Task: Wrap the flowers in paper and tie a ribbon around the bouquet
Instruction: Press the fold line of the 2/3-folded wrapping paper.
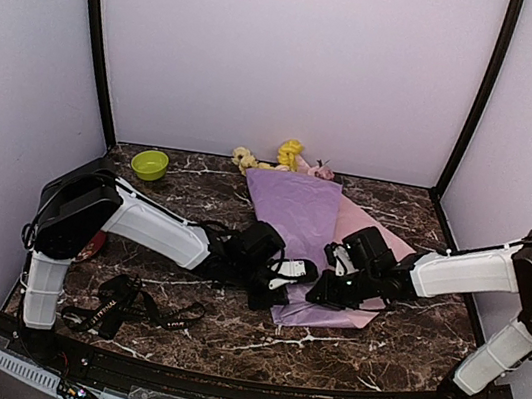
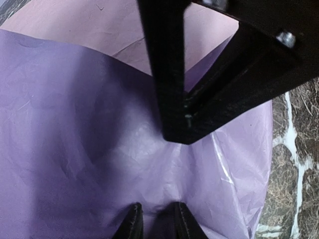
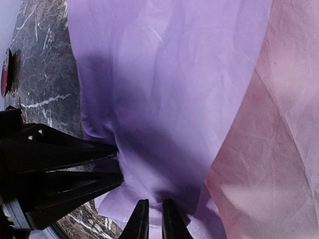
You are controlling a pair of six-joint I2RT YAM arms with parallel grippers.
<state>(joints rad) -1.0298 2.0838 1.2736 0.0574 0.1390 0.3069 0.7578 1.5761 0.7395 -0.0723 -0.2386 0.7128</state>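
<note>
Nearest the front edge, the ribbon (image 1: 117, 310) lies in a loose tangle on the table (image 1: 404, 348), well to the left of both grippers. Farther back, the paper (image 1: 295, 209) is folded over the flowers (image 1: 288, 155), whose blooms stick out at its far end. Both arms meet at the paper's near, narrow end. There the left gripper (image 2: 158, 225) is nipped onto a raised fold of paper. The right gripper (image 3: 154, 221) has its jaws almost together over the same end; whether it pinches anything I cannot tell. A pink sheet (image 3: 279, 149) shows beside the paper.
</note>
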